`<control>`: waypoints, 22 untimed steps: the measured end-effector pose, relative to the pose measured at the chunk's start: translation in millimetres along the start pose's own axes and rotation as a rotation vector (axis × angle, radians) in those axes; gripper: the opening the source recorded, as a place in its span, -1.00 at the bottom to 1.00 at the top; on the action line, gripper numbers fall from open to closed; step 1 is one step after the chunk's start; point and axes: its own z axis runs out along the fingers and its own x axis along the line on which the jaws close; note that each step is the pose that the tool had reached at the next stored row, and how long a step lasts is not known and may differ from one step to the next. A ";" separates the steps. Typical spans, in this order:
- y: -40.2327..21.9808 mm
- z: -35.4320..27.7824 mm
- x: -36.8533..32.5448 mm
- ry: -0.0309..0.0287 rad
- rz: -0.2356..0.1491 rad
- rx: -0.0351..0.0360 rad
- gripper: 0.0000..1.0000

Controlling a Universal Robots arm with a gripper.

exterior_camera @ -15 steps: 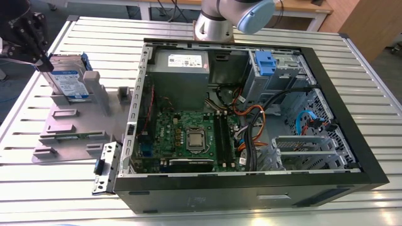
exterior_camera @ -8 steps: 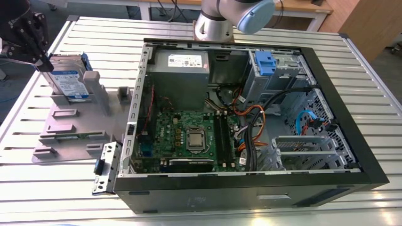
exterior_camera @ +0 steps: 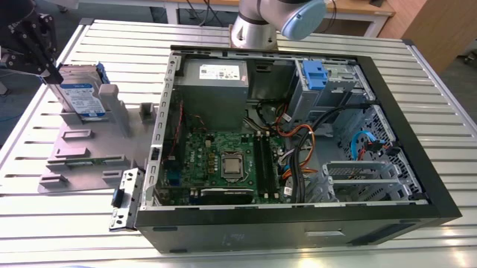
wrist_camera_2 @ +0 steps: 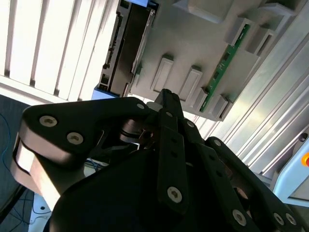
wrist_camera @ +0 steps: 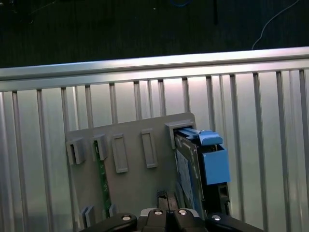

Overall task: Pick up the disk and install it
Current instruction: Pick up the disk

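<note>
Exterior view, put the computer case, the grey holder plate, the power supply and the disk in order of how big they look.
1. Computer case, by far the largest.
2. Grey holder plate.
3. Power supply.
4. Disk, standing on edge on the plate. It looks close to the power supply, so the order of those two is unsure.

Disk [exterior_camera: 80,94] on fixture plate [exterior_camera: 89,151], exterior view's left of case [exterior_camera: 298,226].

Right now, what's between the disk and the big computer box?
In the exterior view, a tall grey post and a small grey bracket stand between the disk and the computer case.
</note>
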 end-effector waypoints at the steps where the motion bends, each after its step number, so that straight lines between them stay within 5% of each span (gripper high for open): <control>1: 0.0 0.0 -0.1 0.0006 0.000 0.0001 -0.79; 18: 0.1 0.0 -0.4 0.0020 0.001 0.0001 -0.77; 22: 0.1 0.0 -0.4 0.0019 0.001 0.0002 -0.42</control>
